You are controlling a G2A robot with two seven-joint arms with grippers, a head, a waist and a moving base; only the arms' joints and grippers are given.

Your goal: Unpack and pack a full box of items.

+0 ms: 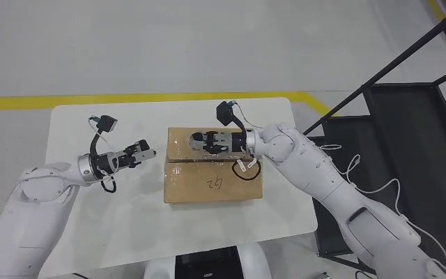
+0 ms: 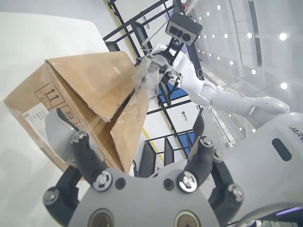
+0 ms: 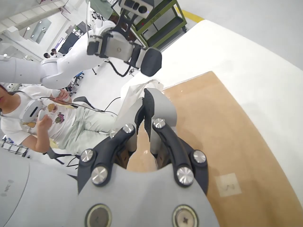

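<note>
Resting near the middle of the white table (image 1: 104, 223), the cardboard box (image 1: 212, 183) lies with its top flaps unsealed; seen from the left wrist, the box (image 2: 78, 88) shows two flaps tilted upward with a gap between their torn edges, and a printed label on its side wall. Right gripper (image 1: 197, 143) is positioned over the far flap, its fingers pressed together on a crumpled piece of clear plastic film (image 1: 191, 145). Right wrist view: the gripper (image 3: 144, 95) is clamped on the film (image 3: 132, 98), which stands up past the fingertips, above the brown flap of the box (image 3: 213, 124). Left wrist view: the same gripper (image 2: 144, 76) and film (image 2: 142, 72) sit at the raised edge of a flap. Left gripper (image 1: 148, 153) hangs just beside the box's left side, apart from it, with its fingers spread and nothing between them (image 2: 127, 115). A dark metal rack (image 1: 390, 125) stands beyond the table's right edge, and a yellow floor line (image 1: 139, 100) runs behind the table.
</note>
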